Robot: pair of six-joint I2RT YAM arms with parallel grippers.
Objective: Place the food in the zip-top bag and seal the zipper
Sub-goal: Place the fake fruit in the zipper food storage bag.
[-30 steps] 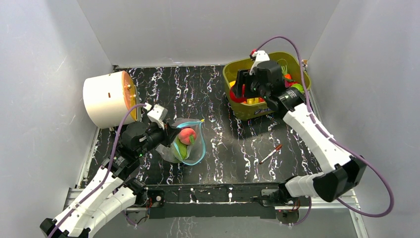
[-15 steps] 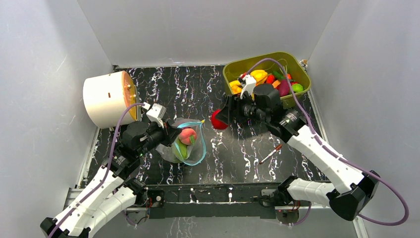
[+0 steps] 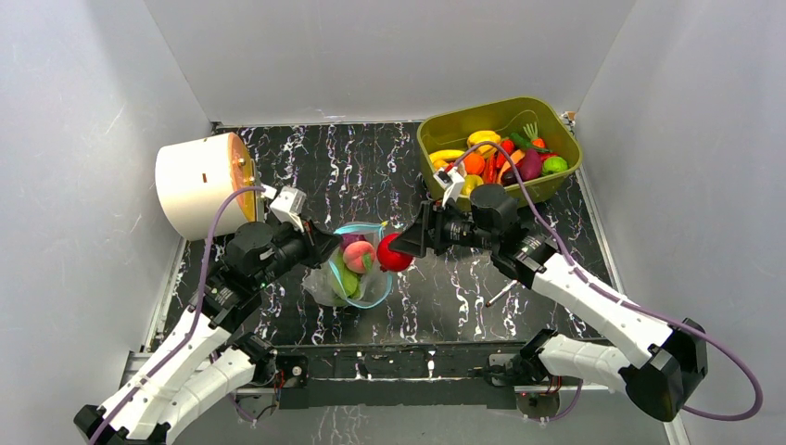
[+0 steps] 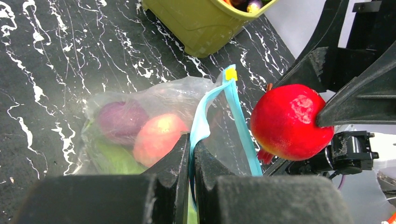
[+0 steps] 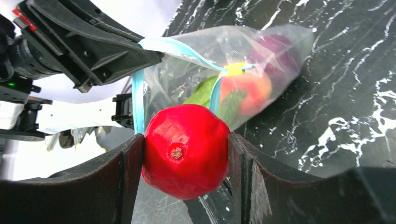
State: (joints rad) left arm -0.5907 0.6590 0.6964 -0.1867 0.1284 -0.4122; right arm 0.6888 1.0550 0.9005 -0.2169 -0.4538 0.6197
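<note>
The clear zip-top bag (image 3: 357,271) lies on the dark marble table, mouth open toward the right. It holds a peach-coloured fruit (image 4: 156,136), a purple onion (image 4: 120,119) and a green leaf (image 4: 114,158). My left gripper (image 4: 191,149) is shut on the bag's light-blue zipper strip (image 4: 198,126) and holds the mouth up. My right gripper (image 5: 184,149) is shut on a red round fruit (image 5: 184,149) and holds it just at the bag's mouth; this fruit also shows in the top view (image 3: 393,252) and in the left wrist view (image 4: 290,122).
An olive-green tub (image 3: 436,139) with several toy foods stands at the back right. A white cylinder (image 3: 195,183) lies at the left. A red-and-white pen (image 3: 505,289) lies on the table under the right arm.
My right gripper has lifted the red fruit out of the tub and carried it left to the bag's mouth. My left gripper has stayed on the zipper strip, and the bag's mouth has opened wider.
</note>
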